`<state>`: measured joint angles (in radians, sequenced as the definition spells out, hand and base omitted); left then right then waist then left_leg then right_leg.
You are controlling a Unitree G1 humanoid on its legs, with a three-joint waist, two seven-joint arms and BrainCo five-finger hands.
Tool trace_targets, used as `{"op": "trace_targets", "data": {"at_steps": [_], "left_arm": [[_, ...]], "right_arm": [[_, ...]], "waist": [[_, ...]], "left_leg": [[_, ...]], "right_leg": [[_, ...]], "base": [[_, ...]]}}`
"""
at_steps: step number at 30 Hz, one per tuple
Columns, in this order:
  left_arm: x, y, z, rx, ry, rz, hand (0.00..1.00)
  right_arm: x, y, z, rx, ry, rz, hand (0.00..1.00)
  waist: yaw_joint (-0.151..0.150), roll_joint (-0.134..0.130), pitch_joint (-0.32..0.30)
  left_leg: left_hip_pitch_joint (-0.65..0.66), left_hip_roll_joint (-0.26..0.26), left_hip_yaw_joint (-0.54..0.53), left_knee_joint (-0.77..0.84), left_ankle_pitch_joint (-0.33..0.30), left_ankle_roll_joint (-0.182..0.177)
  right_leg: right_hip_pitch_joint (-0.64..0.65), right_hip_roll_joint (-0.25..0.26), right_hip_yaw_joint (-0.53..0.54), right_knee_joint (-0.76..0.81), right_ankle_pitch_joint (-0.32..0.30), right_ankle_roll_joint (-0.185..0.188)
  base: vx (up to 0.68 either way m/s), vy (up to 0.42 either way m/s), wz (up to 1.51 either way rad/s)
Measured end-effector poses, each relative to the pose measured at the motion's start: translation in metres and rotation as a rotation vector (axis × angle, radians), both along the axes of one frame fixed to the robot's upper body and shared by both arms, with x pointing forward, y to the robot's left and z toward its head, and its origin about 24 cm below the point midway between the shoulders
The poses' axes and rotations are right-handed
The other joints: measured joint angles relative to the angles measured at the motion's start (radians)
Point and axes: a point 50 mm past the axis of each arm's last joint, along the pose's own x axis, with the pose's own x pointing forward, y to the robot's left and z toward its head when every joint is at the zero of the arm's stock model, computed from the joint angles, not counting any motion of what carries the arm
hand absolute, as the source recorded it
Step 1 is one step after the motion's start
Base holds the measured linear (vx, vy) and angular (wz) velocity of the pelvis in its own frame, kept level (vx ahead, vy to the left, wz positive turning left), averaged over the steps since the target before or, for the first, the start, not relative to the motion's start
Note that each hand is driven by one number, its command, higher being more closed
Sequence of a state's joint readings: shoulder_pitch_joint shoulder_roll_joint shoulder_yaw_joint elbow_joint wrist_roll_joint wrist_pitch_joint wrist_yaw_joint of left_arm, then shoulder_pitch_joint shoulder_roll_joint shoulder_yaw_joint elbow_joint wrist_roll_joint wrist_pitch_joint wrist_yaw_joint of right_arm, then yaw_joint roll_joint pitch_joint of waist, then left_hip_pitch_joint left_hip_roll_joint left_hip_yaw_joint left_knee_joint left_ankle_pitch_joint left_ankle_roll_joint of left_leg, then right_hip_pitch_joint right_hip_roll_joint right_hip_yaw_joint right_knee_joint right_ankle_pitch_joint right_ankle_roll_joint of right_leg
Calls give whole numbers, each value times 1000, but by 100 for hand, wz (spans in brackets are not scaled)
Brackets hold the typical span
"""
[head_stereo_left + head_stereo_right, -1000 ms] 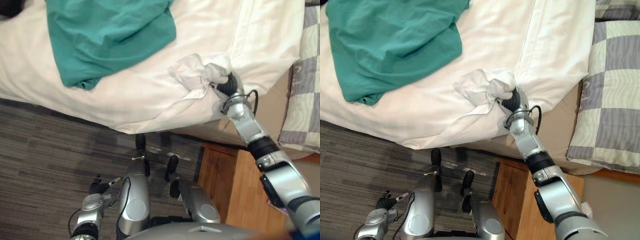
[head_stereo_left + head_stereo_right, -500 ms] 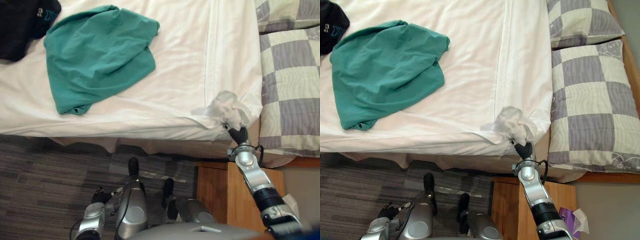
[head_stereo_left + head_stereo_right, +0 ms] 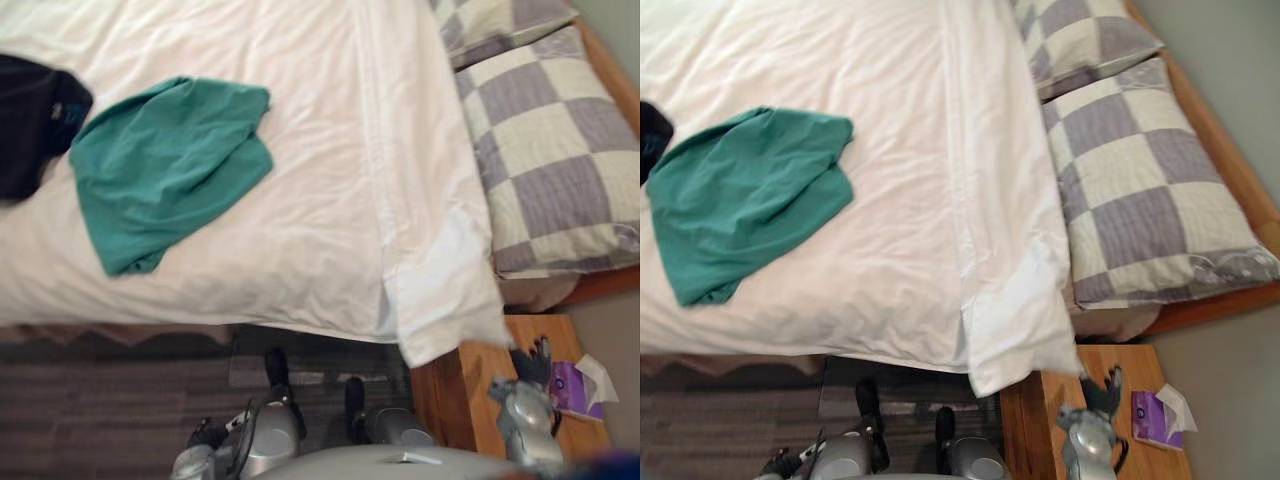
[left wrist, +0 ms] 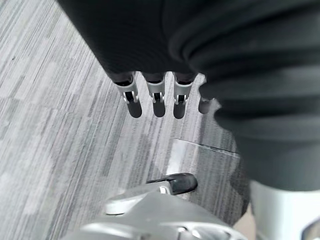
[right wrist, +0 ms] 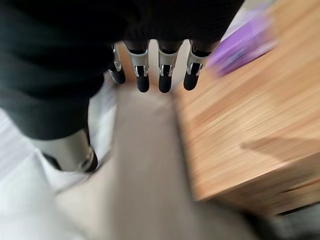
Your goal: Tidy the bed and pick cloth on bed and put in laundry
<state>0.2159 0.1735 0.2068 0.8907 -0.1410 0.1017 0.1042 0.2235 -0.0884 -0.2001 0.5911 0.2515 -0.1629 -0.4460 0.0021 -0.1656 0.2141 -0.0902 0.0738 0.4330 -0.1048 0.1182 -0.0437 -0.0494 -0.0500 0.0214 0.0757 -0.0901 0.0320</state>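
Note:
A teal cloth (image 3: 165, 170) lies crumpled on the white duvet (image 3: 300, 120), left of the bed's middle. A black cloth (image 3: 30, 125) sits at the bed's left edge beside it. The duvet's turned-down corner (image 3: 445, 290) lies flat and hangs over the near edge of the bed. My right hand (image 3: 1100, 390) hovers over the wooden nightstand (image 3: 1140, 380), apart from the duvet; its fingers (image 5: 165, 75) are straight and hold nothing. My left hand (image 4: 156, 97) hangs low over the carpet with straight, empty fingers.
Two grey-and-cream checked pillows (image 3: 550, 160) lie at the head of the bed on the right. A purple tissue pack (image 3: 1155, 415) sits on the nightstand near my right hand. Grey striped carpet (image 4: 60, 125) runs along the bed's near side.
My right hand has let go of the bunched duvet corner and drawn back over the nightstand. The corner now lies flat. The camera has shifted toward the pillows.

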Motion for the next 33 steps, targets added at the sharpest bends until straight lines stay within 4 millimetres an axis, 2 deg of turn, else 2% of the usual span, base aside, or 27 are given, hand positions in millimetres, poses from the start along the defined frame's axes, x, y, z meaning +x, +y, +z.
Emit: {"op": "trace_targets", "data": {"at_steps": [1,3,5,8,10,12,13,16,18,20,21,23,26,29,31,32,33], "left_arm": [[-2,-2,-1,-15,1,1,0],[-4,-6,-2,-34,-7,22,0],[-9,-11,-5,-65,-6,54,0],[-16,-15,-8,-98,-6,85,0],[-18,-17,-9,-117,-14,117,0],[-20,-17,-9,-130,-19,128,0],[-20,-17,-9,-138,-24,137,0],[-24,-17,-9,-140,-17,139,0],[-25,-17,-9,-140,-11,135,0],[-29,-15,-9,-136,6,132,0],[-30,-14,-9,-136,20,127,0],[-31,-12,-9,-132,29,125,0],[-31,-11,-9,-132,40,124,0],[-37,-13,-10,-133,74,108,0],[-36,-16,-10,-131,89,72,0],[-34,-14,-9,-115,91,59,0],[-29,-6,-7,-88,86,51,0]], "right_arm": [[-20,1,-10,38,48,-62,0],[-46,2,-21,93,89,-169,0],[-64,-1,-26,148,81,-271,0],[-88,-7,-30,186,83,-404,0],[-100,-15,-28,189,52,-494,0],[-105,-22,-25,179,16,-543,0],[-106,-28,-22,162,-10,-559,100],[-92,-48,-5,117,-122,-499,100],[-74,-60,8,103,-227,-397,100],[-45,-65,27,113,-375,-250,100],[-28,-64,38,143,-479,-179,100],[-9,-56,50,231,-610,-106,100],[11,-49,57,364,-749,-78,100],[32,-28,61,520,-870,-38,100],[48,-10,71,625,-991,-5,100],[53,-7,78,654,-1049,7,100],[59,-3,82,678,-1101,0,100]], "waist": [[-8,7,-10],[-9,16,-20],[-10,30,-28],[-9,43,-54],[-8,51,-63],[-8,51,-70],[-7,50,-77],[-7,45,-93],[-6,45,-94],[-6,36,-99],[-6,34,-100],[-4,26,-107],[7,24,-108],[12,33,-103],[14,51,-95],[9,39,-101],[6,-21,-109]], "left_leg": [[8,-3,5,0,0,1],[18,-6,30,0,-10,15],[37,-10,60,-1,-22,32],[60,-23,95,-1,-36,53],[84,-34,107,-1,-47,64],[96,-45,112,-1,-56,69],[101,-53,114,-1,-61,73],[110,-73,143,-1,-79,75],[124,-83,144,-1,-86,86],[136,-95,146,-1,-96,100],[142,-99,146,-1,-100,105],[142,-107,143,-1,-104,108],[141,-115,134,-1,-106,111],[140,-123,132,-1,-108,114],[121,-129,122,0,-116,109],[104,-147,131,0,-177,56],[68,-147,144,128,-197,117]], "right_leg": [[7,-4,10,-1,-2,12],[10,-9,23,-1,-4,23],[25,-21,26,-6,-8,43],[36,-38,27,-5,-11,48],[60,-51,26,-6,-22,66],[74,-62,26,-5,-24,65],[78,-70,26,-6,-28,60],[78,-95,25,-7,-39,42],[96,-103,25,-8,-56,16],[100,-114,24,-7,-66,4],[109,-118,24,-7,-73,-8],[112,-123,24,-5,-79,-18],[112,-125,24,-4,-88,-31],[121,-132,24,-1,-90,-33],[117,-132,19,8,-103,-25],[89,-150,19,2,-111,-34],[63,-206,8,4,-114,-34]], "base": [[58,60,-18],[57,55,-22],[57,58,-35],[59,96,-22],[43,83,-11],[28,87,-5],[27,91,-1],[26,101,-1],[46,105,0],[42,116,-2],[10,94,0],[-14,72,6],[-21,63,13],[-43,39,6],[-87,44,28],[-49,106,37],[29,108,18]]}}
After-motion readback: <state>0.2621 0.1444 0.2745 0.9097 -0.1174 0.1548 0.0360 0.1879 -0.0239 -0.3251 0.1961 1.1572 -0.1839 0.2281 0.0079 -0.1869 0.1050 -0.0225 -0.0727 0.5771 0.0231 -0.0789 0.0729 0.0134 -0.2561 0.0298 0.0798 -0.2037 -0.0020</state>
